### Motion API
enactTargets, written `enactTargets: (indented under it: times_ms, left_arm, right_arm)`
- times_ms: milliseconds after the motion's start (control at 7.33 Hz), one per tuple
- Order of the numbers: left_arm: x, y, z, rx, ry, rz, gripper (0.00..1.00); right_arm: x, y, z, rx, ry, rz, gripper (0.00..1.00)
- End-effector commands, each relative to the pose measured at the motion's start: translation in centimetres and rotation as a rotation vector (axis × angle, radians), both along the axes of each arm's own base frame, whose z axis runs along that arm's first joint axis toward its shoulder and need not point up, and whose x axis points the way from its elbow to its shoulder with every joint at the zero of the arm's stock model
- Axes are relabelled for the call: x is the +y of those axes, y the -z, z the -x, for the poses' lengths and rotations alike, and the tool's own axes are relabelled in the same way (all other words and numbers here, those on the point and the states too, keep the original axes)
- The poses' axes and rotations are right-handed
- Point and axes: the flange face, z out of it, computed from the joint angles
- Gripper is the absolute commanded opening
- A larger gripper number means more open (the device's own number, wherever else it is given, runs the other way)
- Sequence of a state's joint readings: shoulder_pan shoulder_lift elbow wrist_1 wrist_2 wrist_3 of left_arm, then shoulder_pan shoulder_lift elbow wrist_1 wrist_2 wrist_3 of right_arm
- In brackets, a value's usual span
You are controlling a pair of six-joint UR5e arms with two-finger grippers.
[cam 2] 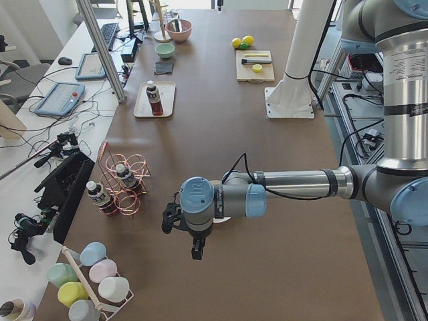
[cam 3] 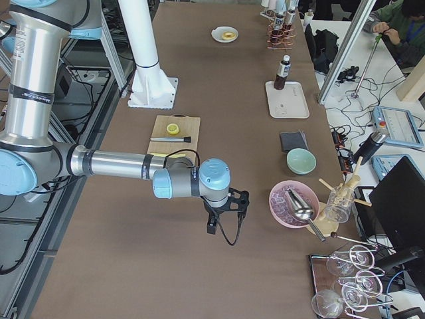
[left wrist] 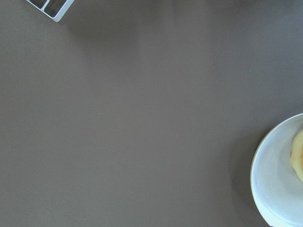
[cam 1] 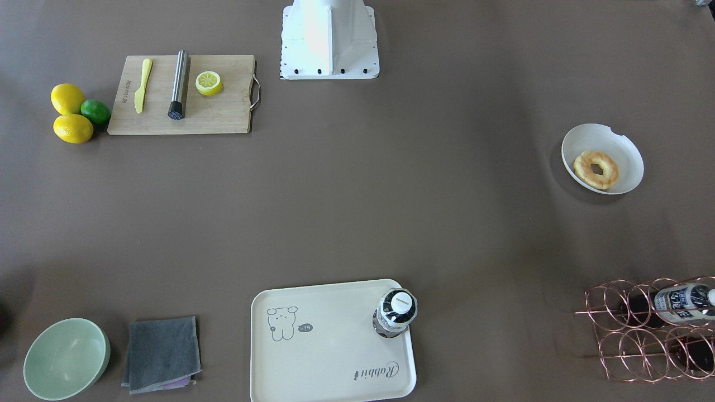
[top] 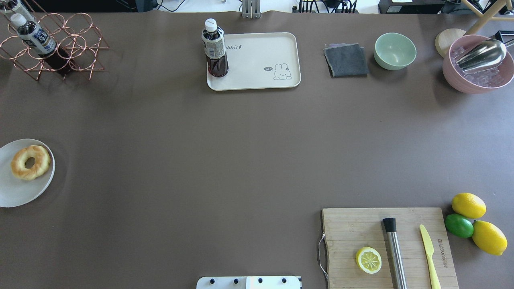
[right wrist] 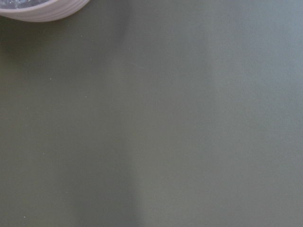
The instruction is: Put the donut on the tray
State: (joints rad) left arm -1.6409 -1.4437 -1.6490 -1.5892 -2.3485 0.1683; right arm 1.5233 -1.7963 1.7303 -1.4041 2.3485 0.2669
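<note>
The donut (cam 1: 596,169) (top: 30,161) is a golden ring that lies on a white plate (cam 1: 614,145) (top: 20,192) at the table's left edge. Its edge and the plate (left wrist: 277,189) show at the right of the left wrist view. The cream tray (cam 1: 329,357) (top: 261,52) lies at the far middle of the table, with a dark drink bottle (top: 215,50) standing on its corner. My left gripper (cam 2: 195,249) hangs above the table near the plate. My right gripper (cam 3: 212,226) hangs near the pink bowl. Both show only in the side views, and both are open.
A wooden cutting board (top: 361,228) at the near right carries a lemon half, a metal rod and a yellow knife, with lemons and a lime (top: 459,224) beside it. A grey cloth (top: 345,60), a green bowl (top: 395,51), a pink ice bowl (top: 478,64) and a copper bottle rack (top: 52,44) line the far side.
</note>
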Motion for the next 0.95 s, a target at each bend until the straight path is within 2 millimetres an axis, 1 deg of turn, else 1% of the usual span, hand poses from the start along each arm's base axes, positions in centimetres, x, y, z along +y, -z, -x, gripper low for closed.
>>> enactTargets:
  times_ms: [0,273,818]
  left_arm:
    - [-0.04,0.0,-0.03,-0.001,0.003,0.007,0.98]
    - [0.42,-0.36,-0.01,0.001,0.002,0.011,0.98]
    - [0.22,-0.22,0.14,0.0,0.006,0.008,0.98]
  right_arm:
    - [0.0,0.01,0.0,0.0,0.001,-0.002,1.0]
    - [0.0,0.01,0.0,0.0,0.001,-0.002,1.0]
    - [0.1,-0.15,0.0,0.0,0.001,0.003,1.0]
